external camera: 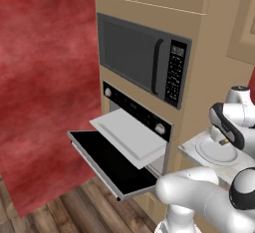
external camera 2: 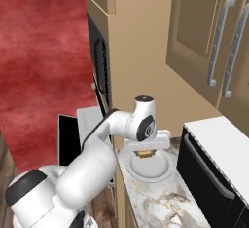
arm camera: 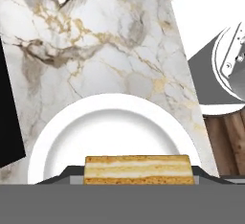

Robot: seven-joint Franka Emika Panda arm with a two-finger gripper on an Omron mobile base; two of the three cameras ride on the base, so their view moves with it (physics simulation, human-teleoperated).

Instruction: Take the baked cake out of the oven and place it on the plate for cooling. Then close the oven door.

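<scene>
Left base view first: oven (external camera: 137,122) with its oven door (external camera: 112,165) dropped flat open, pale tray (external camera: 130,136) slid out over it, microwave (external camera: 142,58) above. Off to the right you get the plate (external camera: 217,152) on the marble table (external camera: 191,150), arm wrist hanging over it.

Right base view: gripper (external camera 2: 144,153) sits low over the plate (external camera 2: 151,169), and the baked cake (external camera 2: 144,153) shows as a small golden block between the fingertips, just above the plate's well. Table (external camera 2: 160,202) runs on toward a black appliance (external camera 2: 214,173).

Hand view: cake (arm camera: 139,169) is pinched between the finger tips, layered sponge with pale cream stripes, plate (arm camera: 112,132) right under it. So gripper is clamped on the cake, not released.

Handling, your call: cake looks light and soft, crumbly, easy to squash, so hold it by the flat side faces with a gentle squeeze and lower it close before letting go. Oven door not yet closed.
</scene>
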